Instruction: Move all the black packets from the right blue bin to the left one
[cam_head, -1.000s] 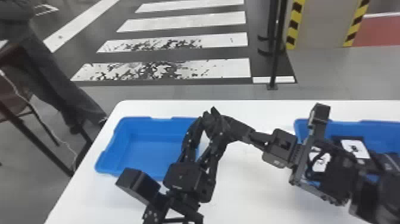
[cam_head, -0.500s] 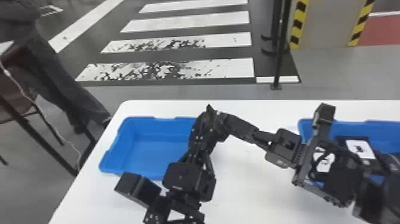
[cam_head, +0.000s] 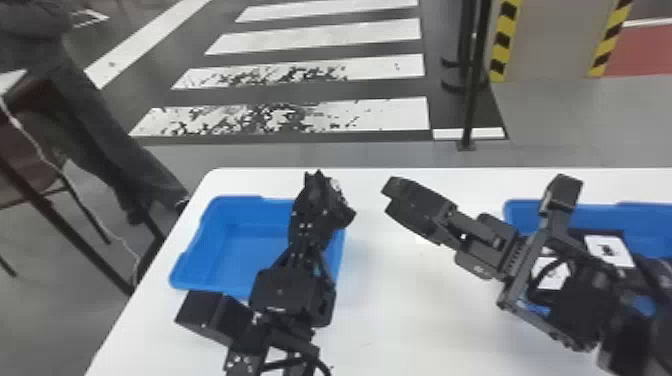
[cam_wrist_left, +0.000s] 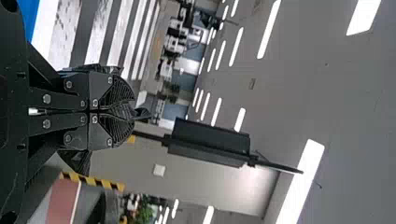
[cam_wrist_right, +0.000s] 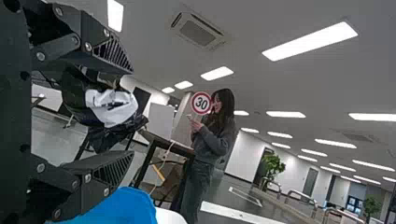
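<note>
Left gripper (cam_head: 311, 197) pinched shut on a black packet (cam_wrist_right: 112, 109), I hold it up near the left bin (cam_head: 212, 245), my empty right gripper (cam_head: 391, 196) wide open, more packets (cam_head: 607, 250) in the right bin (cam_head: 645, 220).

"L arm (cam_head: 295, 300)?"

"Comes in from the bottom edge in head view, black links running fwd, L gripper (cam_head: 320, 200) at the far end, aimed away from the body."

"Its jaws?"

"Closed, per L wrist cam: both halves meet along the middle, tips together."

"And R arm (cam_head: 575, 300)?"

"In from the R side, angled across to the L & fwd. R gripper (cam_head: 392, 197) aims twd the L one, approx. same reach, w/ a gap btwn them."

"R jaws?"

"Wide apart, per R wrist cam: R gripper (cam_wrist_right: 132, 113) has one half well clear of the other, tips not touching."
</note>
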